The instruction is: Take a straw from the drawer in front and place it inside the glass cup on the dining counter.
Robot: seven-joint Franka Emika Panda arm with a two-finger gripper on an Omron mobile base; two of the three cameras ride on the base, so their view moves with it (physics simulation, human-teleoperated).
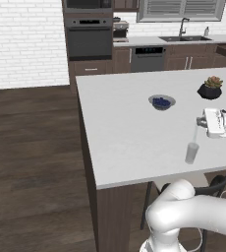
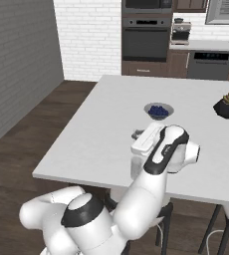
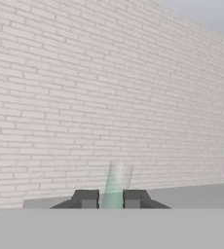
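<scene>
**Straw over cup — lowering and letting go**

Pincer (image 1: 199,121) horizontal above the dining counter (image 1: 125,142), fingers pointing left toward the brick wall (image 3: 84,73). In the hand view, finger tips (image 3: 86,198) set close together with a pale, translucent sliver between them; read as clenched on the straw (image 1: 194,133), though contact itself too blurred to confirm. In the left base view, thin pale stick hanging from the fingers down toward the glass cup (image 1: 191,152), lower end near or just at the rim; whether already inside, cannot tell.

Cup upright near the near edge of the counter, directly under the hand. In the right base view, cup (image 2: 136,167) mostly visible just below the hand, left of the forearm.

Judgement: placing step, nearly done. To do well: keep straw near vertical, centre its lower end over the mouth, descend slowly until the tip is well below the rim, then release. Avoid sideways drift, since a light tumbler could tip or slide off the near edge.

Farther out: bowl with blue contents (image 1: 161,102) mid-counter, potted plant (image 1: 211,88) far right, both well apart from the cup.
</scene>
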